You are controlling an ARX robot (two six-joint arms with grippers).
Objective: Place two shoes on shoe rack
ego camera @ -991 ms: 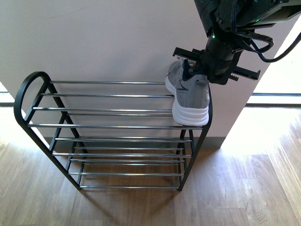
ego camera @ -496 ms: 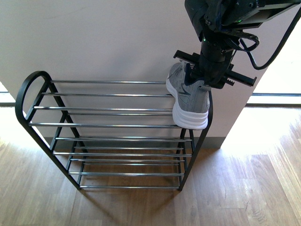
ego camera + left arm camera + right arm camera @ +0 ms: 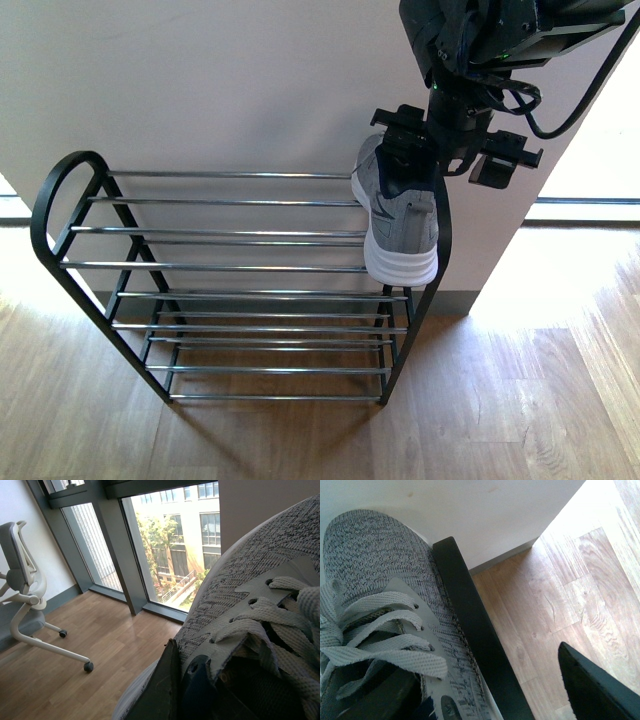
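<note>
Now r. end effector (image 3: 450, 145) hangs released over the sneaker (image 3: 405, 215), which is on the rack (image 3: 220, 233) top tier at the 3 o'clock end, toe at 12, heel at 6. L. end effector (image 3: 180, 685) seems clenched on 2nd sneaker (image 3: 240, 595). Free bars lie toward 9.

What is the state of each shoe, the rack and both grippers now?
shoe rack: upright by the wall.
first sneaker: lying on the top tier, right end.
right gripper: open, over the first sneaker's collar.
left gripper: shut on second sneaker.
second sneaker: held above the floor.
</note>
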